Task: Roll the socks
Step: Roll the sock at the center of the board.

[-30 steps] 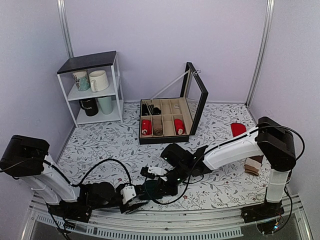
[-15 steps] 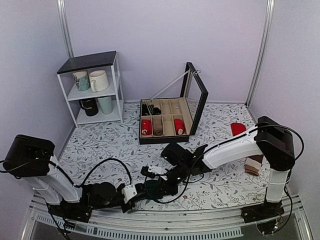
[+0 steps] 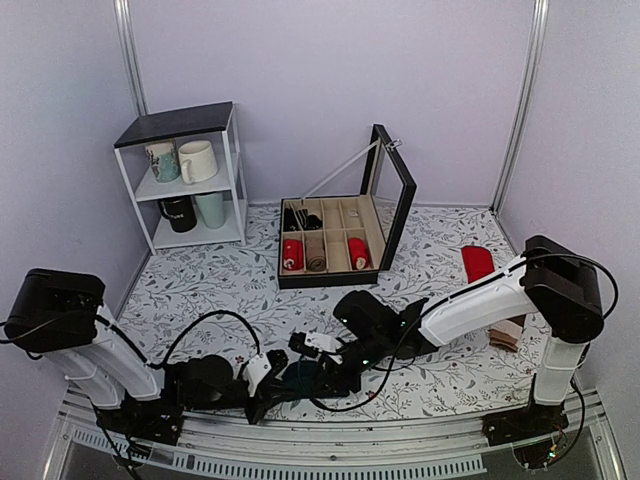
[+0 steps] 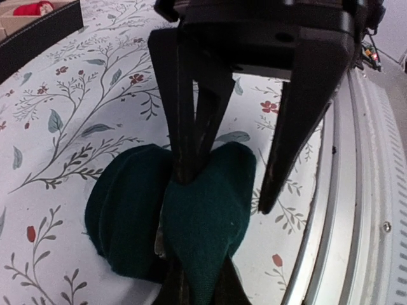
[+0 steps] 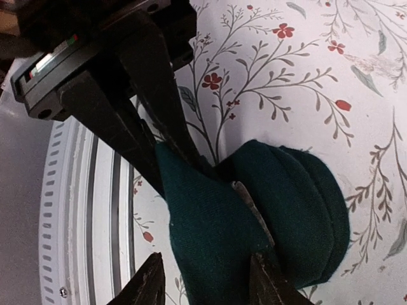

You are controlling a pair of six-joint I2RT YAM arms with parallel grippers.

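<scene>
Socks (image 4: 197, 222), dark teal, sit as a thick, mostly rolled bundle on the flowered tablecloth (image 4: 76, 114), close to the table's near metal rail (image 4: 356, 190) and between the two arms. One loose flap of fabric stands up off the roll. The left gripper (image 5: 172, 155) is pinched tight on that flap, its fingers buried in the cloth. The right gripper (image 4: 226, 190) faces it with jaws parted. One finger presses into the crease between flap and roll and the other hangs clear, so it grips nothing.

The rolling looks nearly done, and the step in hand seems to be closing the bundle. Next, probably, the flap must be drawn over the roll while the right fingers steady it, so the layers do not unwind. Farther back, the open compartment box (image 3: 330, 280) holds red and beige rolls.
</scene>
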